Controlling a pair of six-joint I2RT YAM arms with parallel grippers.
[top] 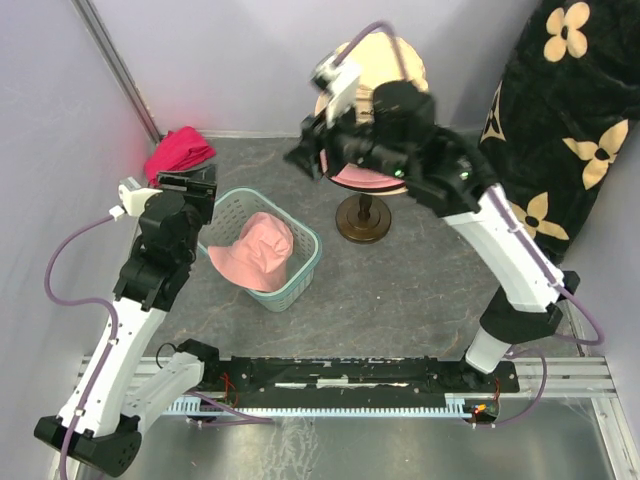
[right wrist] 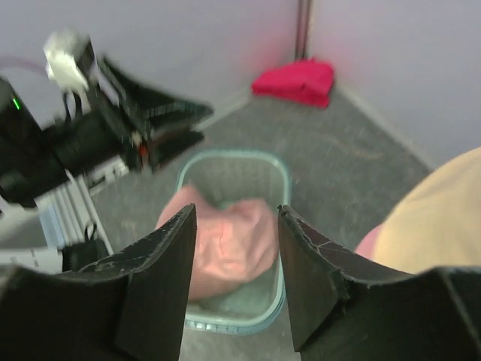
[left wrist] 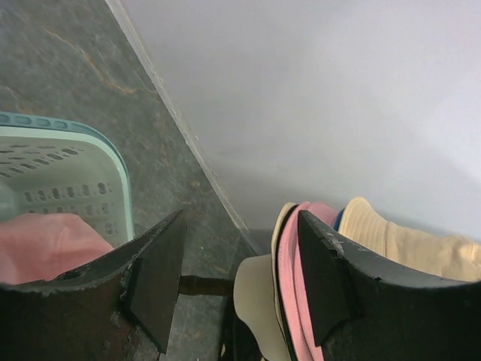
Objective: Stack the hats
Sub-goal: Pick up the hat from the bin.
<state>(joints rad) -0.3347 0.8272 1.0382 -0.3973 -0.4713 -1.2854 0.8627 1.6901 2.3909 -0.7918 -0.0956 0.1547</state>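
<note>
**One pink hat in the basket, the other hats stacked on the stand**

The black cloth (top: pixel 560 120) at 2 o'clock carries beige shapes. I count three flowers and one pointed star. Whether there are letters among them I cannot tell, because the view is too coarse.

One pink hat (top: pixel 255 250) lies crumpled inside the single pale green basket (top: pixel 303 272), at about 9 o'clock on the table. At 12 o'clock one dark round stand (top: pixel 363 222) bears the stack. A beige hat (top: pixel 400 60) is on top and a pink brim (top: pixel 360 180) shows under it. The left wrist view shows also a thin blue edge (left wrist: pixel 338 219) between the layers. One red cloth bundle (top: pixel 178 152) lies in the corner at 10 o'clock.

The left gripper (top: pixel 198 188) hangs over the far left corner of the basket. Its fingers are spread apart with nothing between them. The right gripper (top: pixel 305 155) is high beside the stack, on its 9 o'clock side. Its fingers also stand wide apart and hold nothing.
</note>
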